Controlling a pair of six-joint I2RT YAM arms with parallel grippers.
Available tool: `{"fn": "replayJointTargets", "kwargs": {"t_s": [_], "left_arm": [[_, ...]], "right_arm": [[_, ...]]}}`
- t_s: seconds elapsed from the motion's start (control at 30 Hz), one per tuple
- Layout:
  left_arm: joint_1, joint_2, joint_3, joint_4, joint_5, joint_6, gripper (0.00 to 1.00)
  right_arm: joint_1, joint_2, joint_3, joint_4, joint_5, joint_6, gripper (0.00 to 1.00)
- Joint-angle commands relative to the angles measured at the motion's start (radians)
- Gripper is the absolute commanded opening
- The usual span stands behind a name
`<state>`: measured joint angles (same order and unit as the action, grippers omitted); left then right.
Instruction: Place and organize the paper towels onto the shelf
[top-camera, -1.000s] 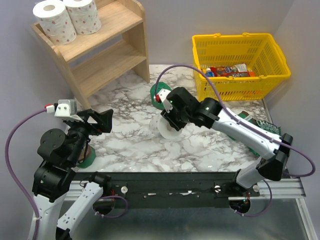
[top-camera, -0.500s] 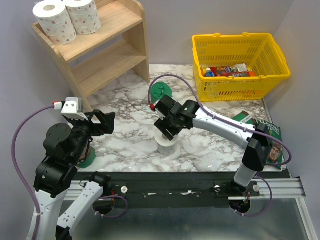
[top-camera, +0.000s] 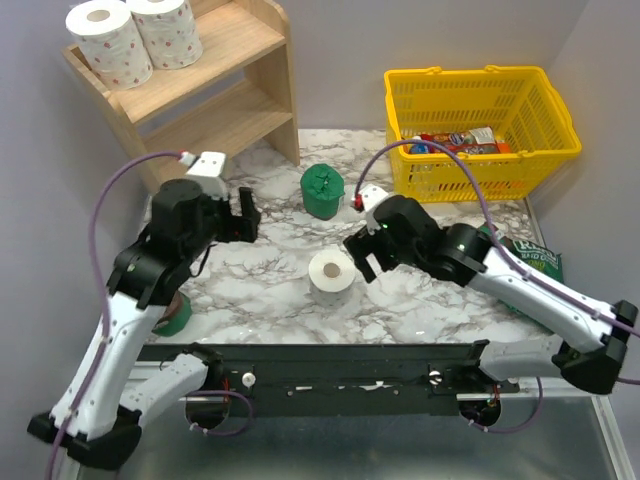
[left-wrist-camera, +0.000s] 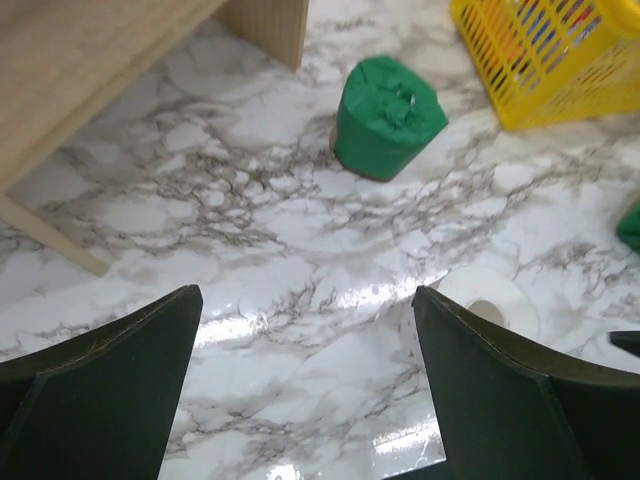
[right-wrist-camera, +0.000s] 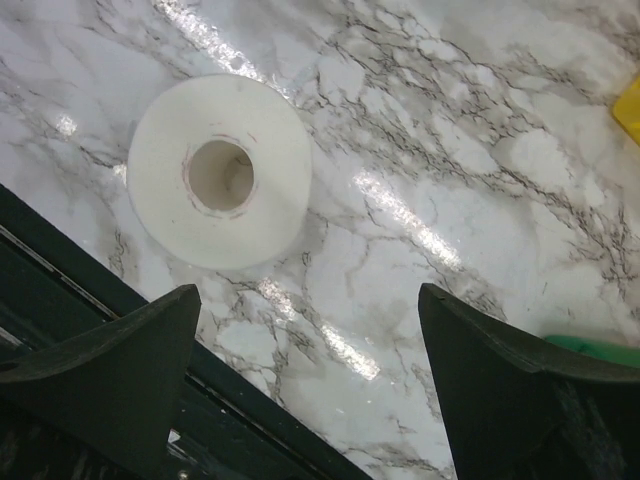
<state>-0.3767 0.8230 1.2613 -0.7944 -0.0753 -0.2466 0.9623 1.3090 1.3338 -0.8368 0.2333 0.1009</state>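
Note:
Two white spotted paper towels stand on the top tier of the wooden shelf. A third white roll stands on end on the marble table, held by nothing. My right gripper hangs open just to its right, apart from it. A dark green roll stands further back. My left gripper is open and empty, left of both rolls. Another green roll lies under the left arm, mostly hidden.
A yellow mesh basket with snack packets stands at the back right. A flat green packet lies at the right edge under the right arm. The black rail runs along the near edge. The shelf's foot is near the left gripper.
My right gripper opened and let go of the white roll, now upright on the table, and drew back to the right. The left arm swung forward over the table.

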Motion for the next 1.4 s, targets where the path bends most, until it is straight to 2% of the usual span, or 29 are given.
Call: {"fn": "replayJointTargets", "kwargs": {"t_s": [0.0,0.07,0.1,0.2,0.43,0.73,1.1,1.37], "left_arm": [[-0.196,0.137,0.03,-0.005,-0.129,0.007,0.95],[-0.304,0.215,0.068,0.001,-0.193,-0.005,0.95],[-0.391,0.244,0.079,0.007,-0.219,-0.011,0.95],[-0.514,0.356,0.09,0.068,-0.254,-0.005,0.95],[-0.645,0.563,0.064,0.135,-0.244,-0.029,0.89],[-0.679,0.63,-0.019,0.239,-0.204,-0.097,0.83],[-0.685,0.673,-0.105,0.296,-0.176,-0.146,0.79],[-0.699,0.711,-0.114,0.302,-0.187,-0.166,0.71]], "right_arm": [[0.001,-0.212,-0.119,0.108,0.11,0.054,0.98],[0.0,-0.287,-0.186,0.152,0.133,0.056,0.98],[0.001,-0.315,-0.206,0.166,0.156,0.054,0.98],[0.003,-0.427,-0.265,0.205,0.164,0.048,0.98],[0.003,-0.614,-0.314,0.211,0.162,0.029,0.98],[0.001,-0.764,-0.352,0.232,0.173,0.046,0.98],[0.003,-0.784,-0.369,0.208,0.141,0.083,0.98],[0.003,-0.795,-0.392,0.209,0.155,0.086,0.98]]}}
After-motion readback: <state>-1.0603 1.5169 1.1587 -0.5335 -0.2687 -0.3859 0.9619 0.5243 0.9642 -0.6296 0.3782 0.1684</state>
